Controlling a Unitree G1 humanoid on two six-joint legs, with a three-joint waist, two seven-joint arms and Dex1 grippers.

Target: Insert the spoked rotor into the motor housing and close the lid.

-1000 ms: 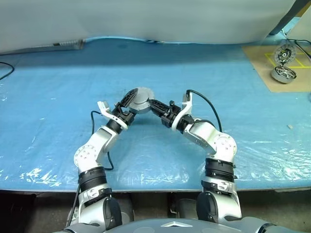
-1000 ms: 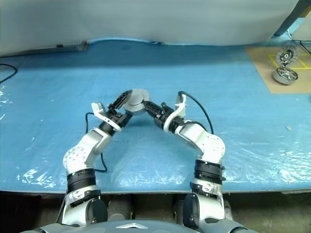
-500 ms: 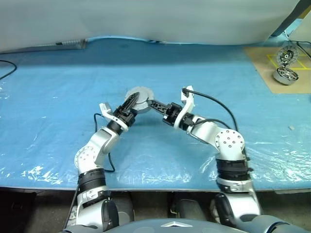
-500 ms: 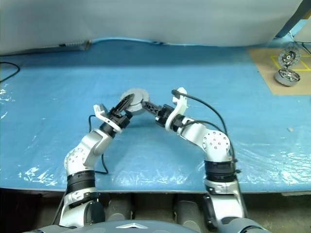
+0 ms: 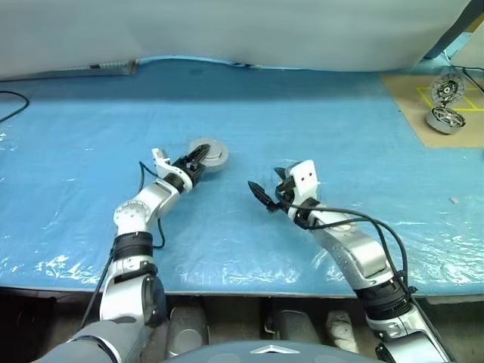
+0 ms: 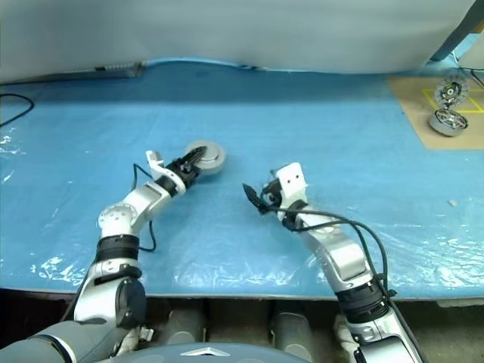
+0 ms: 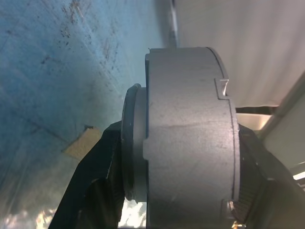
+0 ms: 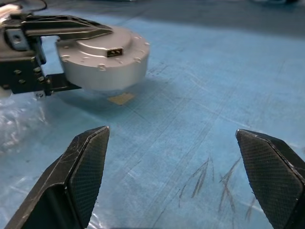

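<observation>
While gripped, motor housing [image 5: 208,155] mid-table.

Open blue counter [image 5: 340,121] between left tool [image 5: 198,159] and right tool [image 5: 265,198]; only motor housing [image 5: 209,154] in left tool's grip blocks there. Spare motor parts [image 5: 443,102] far right, close together.

Right claw [image 5: 265,198] off closed housing [image 5: 207,153]

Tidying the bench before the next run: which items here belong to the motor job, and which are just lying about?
Job: closed motor housing with its lid on, gripped by left gripper; right gripper, open.

Lying about: spare motor drum, upright spoked disc, cardboard, black cable.
</observation>
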